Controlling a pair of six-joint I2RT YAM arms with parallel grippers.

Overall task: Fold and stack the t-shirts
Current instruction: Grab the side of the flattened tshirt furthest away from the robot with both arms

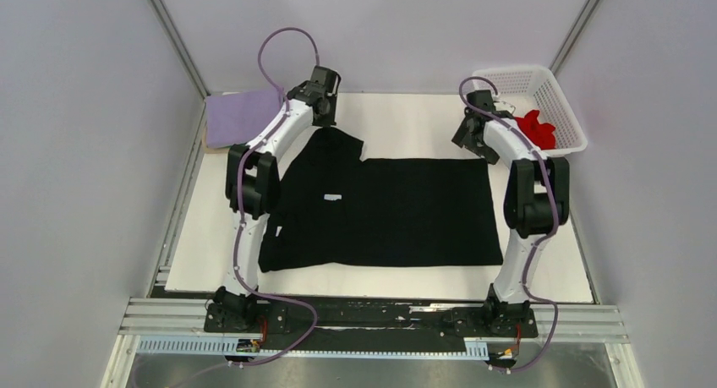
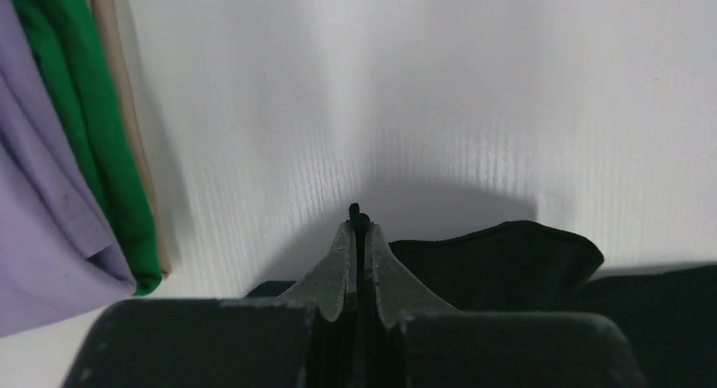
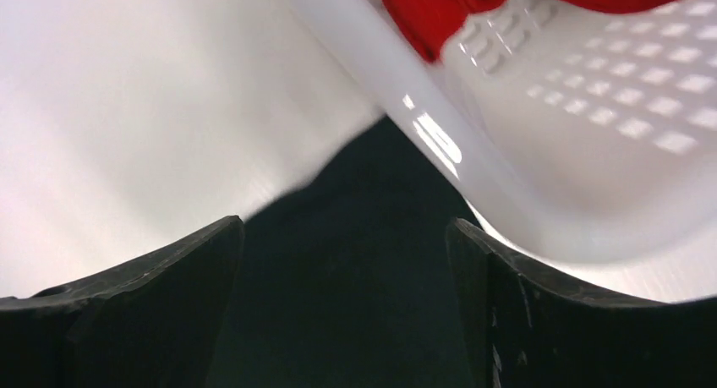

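Far-left corner of table (image 1: 414, 117): folded lilac tee (image 1: 241, 117) with green tee (image 2: 93, 134) under it. Just right of that stack, left gripper (image 2: 358, 232) is pressed together, pinching a bit of black cloth at the far-left sleeve of the black tee (image 1: 389, 210). The black tee lies mostly flat mid-table, neck end to the left, white label (image 1: 332, 197) showing. Over its far-right corner, right gripper (image 3: 345, 244) is spread wide; can't tell if it touches the cloth. Far right: basket (image 1: 565, 109) just beside that corner, red tee (image 1: 536, 128) inside.
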